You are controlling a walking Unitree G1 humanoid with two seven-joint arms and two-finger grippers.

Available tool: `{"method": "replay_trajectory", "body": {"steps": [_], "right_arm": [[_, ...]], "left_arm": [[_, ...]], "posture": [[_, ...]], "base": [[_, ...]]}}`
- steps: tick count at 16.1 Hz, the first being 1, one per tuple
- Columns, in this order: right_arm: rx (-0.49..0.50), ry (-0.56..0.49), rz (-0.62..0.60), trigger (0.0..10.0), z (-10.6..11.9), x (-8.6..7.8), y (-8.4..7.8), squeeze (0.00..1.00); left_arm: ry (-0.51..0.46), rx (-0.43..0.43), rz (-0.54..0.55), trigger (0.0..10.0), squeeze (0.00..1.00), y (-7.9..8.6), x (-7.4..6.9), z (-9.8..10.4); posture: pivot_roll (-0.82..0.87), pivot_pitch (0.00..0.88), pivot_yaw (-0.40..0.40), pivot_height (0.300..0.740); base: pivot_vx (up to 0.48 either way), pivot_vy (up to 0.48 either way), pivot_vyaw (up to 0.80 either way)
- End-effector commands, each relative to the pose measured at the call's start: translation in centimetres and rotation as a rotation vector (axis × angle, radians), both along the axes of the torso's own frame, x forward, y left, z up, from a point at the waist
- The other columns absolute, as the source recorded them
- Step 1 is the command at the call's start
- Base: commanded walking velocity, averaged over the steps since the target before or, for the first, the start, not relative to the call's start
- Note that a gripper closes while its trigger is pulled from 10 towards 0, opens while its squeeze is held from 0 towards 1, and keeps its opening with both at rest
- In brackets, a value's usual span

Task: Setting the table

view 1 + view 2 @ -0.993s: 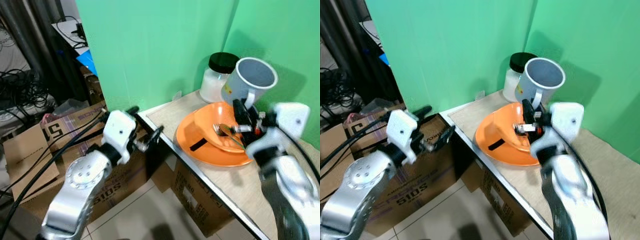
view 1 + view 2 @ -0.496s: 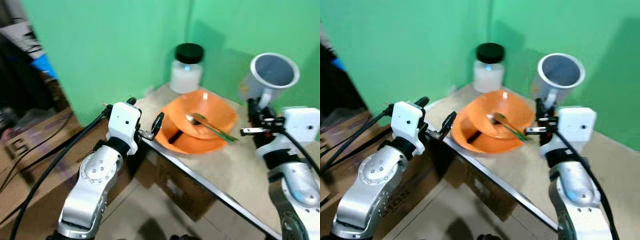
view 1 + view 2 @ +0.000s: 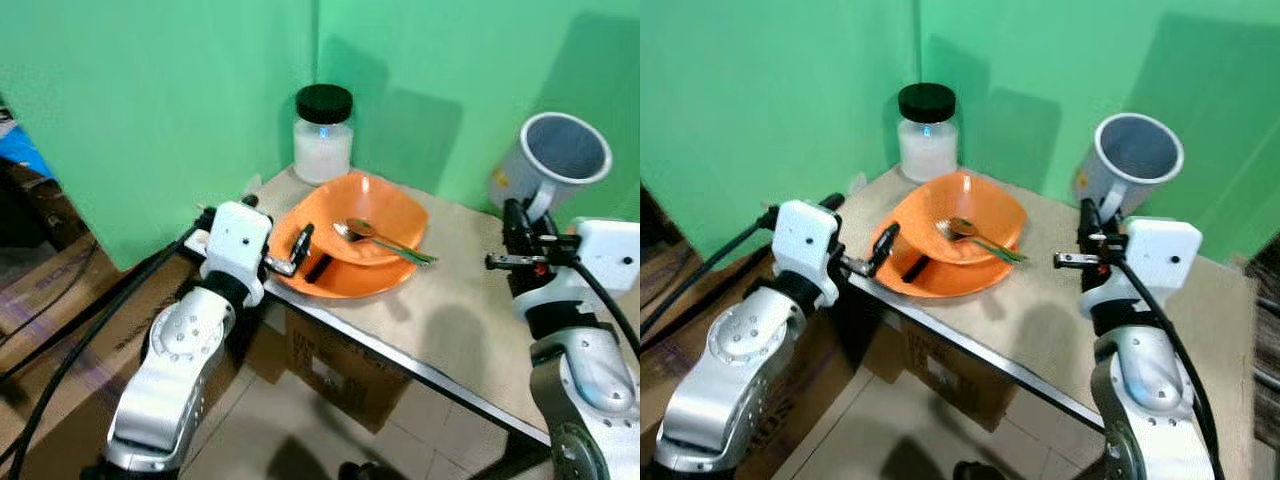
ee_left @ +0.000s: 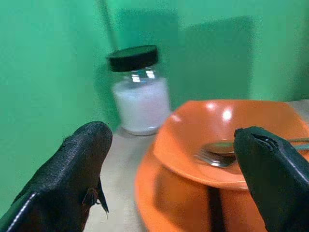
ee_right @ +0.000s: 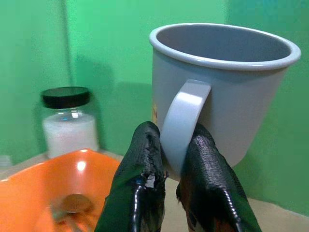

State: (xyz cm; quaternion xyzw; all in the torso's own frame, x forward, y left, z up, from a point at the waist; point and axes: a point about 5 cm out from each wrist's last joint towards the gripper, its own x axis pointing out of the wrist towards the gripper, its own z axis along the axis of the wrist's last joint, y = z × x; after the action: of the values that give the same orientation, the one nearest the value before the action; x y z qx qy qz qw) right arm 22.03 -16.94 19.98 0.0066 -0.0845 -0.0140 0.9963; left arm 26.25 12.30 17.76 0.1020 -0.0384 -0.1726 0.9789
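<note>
Right claw [image 5: 166,176] is pinching the grey mug [image 3: 553,163] by its handle, now moved clear of the orange bowl [image 3: 362,233] on the counter [image 3: 470,330]; left claw [image 4: 178,159] is hovering spread, apparently nearer.

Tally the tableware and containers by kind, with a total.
Mugs: 1, grey mug, held by the right gripper at its handle
Bowls: 1, orange bowl
Plates: 1, orange plate
Spoons: 1, spoon in the bowl
Jars: 1, jar
Forks: 1, fork in the bowl
Total: 6
</note>
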Motion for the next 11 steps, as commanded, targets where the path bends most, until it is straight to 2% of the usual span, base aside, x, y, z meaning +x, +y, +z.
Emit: {"method": "replay_trajectory", "body": {"steps": [1, 2, 4, 7, 10, 11], "right_arm": [[-0.009, 0.0, 0.018, 10.0, 0.1, 0.2, 0.2, 0.0], [-0.015, 0.005, 0.024, 10.0, 0.1, 0.3, 0.1, 0.0], [-0.024, 0.009, 0.032, 10.0, 0.3, 0.7, 0.0, 0.0], [-0.021, 0.013, 0.053, 10.0, 0.3, 0.8, 0.4, 0.0], [-0.018, 0.024, 0.058, 10.0, 0.1, 0.8, 0.6, 0.0], [-0.019, 0.027, 0.058, 10.0, 0.0, 0.7, 0.6, 0.0]], "left_arm": [[-0.003, -0.004, 0.028, 10.0, 0.0, 0.3, 0.3, 0.1], [-0.001, -0.012, 0.027, 10.0, 0.0, 0.2, 0.4, 0.1], [-0.06, -0.102, 0.168, 10.0, 0.0, 1.0, 0.5, 0.3], [-0.077, -0.132, 0.212, 10.0, 0.0, 1.2, 0.2, 0.1], [-0.104, -0.094, 0.283, 10.0, 0.0, 1.7, 0.3, 0.1], [-0.051, -0.088, 0.201, 10.0, 0.0, 1.4, 0.3, -0.2]], "posture": [[0.04, 0.0, -0.01, 0.74], [0.04, 0.0, -0.022, 0.74], [0.04, 0.0, -0.039, 0.74], [0.04, 0.0, -0.046, 0.74], [0.05, 0.0, -0.045, 0.74], [0.04, 0.0, -0.041, 0.74]], "base": [[0.0, 0.0, 0.0], [0.0, 0.0, 0.0], [0.0, 0.0, 0.0], [0.0, 0.0, 0.0], [0.0, 0.0, 0.0], [0.0, 0.0, -0.8]]}}
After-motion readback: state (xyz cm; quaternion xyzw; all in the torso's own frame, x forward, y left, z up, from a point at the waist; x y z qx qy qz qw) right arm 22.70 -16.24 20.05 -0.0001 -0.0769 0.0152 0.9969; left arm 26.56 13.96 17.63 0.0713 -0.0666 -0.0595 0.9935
